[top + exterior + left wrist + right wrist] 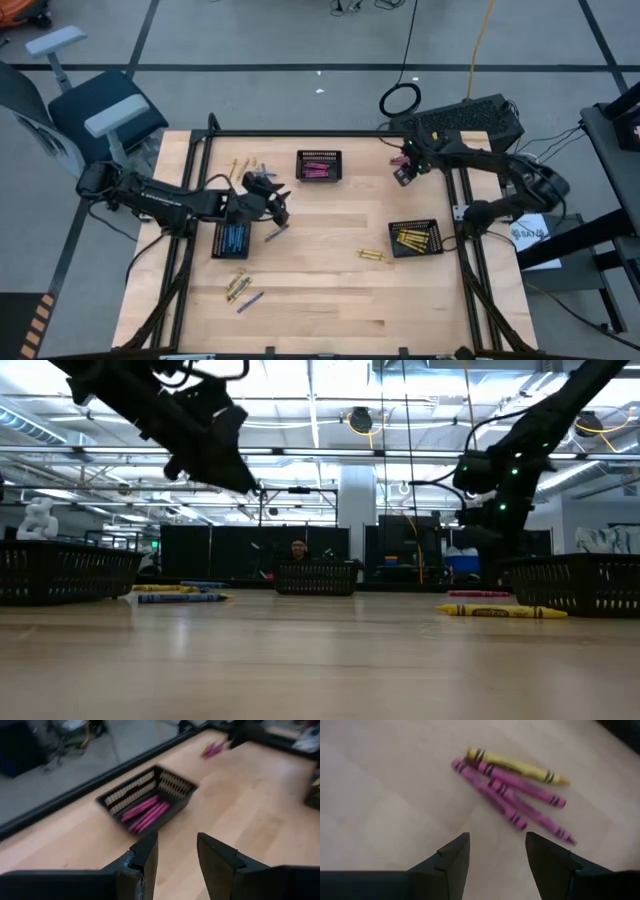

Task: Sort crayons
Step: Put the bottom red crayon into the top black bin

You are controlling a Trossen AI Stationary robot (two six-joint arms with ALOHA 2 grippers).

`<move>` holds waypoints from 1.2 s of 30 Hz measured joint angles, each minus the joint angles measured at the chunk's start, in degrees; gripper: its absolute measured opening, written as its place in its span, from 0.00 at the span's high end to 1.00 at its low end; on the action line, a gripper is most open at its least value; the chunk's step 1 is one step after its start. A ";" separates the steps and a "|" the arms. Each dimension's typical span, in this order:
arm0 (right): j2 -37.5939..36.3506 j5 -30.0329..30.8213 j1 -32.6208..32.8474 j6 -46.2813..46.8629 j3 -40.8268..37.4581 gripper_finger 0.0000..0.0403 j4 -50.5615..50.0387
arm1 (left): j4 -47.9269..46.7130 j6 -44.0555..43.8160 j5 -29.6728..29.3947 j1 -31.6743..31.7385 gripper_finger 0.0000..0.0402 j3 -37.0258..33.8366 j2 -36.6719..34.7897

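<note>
Crayon sorting: both grippers empty, jaws apart.
Right gripper [497, 852] hovers just above three pink crayons [512, 795] and one yellow crayon [517, 767]; left gripper [177, 855] faces the pink-crayon basket [147, 795], its far contents blurred.

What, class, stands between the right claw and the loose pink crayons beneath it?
Nothing visible. The right claw hangs open above the pink crayons, with only bare table between. One yellow crayon lies against them on the far side, not in the path.

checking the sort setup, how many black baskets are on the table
3: one with pink crayons at the far middle, one with blue crayons on the left, one with yellow crayons on the right.
</note>
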 joint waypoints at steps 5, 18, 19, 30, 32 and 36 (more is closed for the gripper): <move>5.26 -0.17 -1.43 -3.44 5.15 0.55 0.16 | 2.66 3.66 -0.08 -1.53 0.66 0.04 0.00; 11.89 -7.52 -4.01 -4.97 8.68 0.55 -0.94 | 2.37 3.28 -0.15 -3.83 0.66 0.04 0.00; 11.89 -7.71 -3.89 -4.91 8.68 0.55 -1.19 | 2.37 3.28 -0.15 -3.85 0.66 0.04 0.01; 11.15 -21.11 -3.65 -6.50 8.68 0.55 -2.17 | 2.37 3.34 -0.15 -3.85 0.66 0.04 0.00; 11.21 -16.95 -3.58 -6.54 8.70 0.55 -0.81 | 2.35 3.35 -0.15 -3.85 0.66 0.04 0.00; 11.88 -12.98 -3.64 -5.94 8.73 0.55 3.63 | 2.26 3.50 -0.15 -3.85 0.66 0.04 0.00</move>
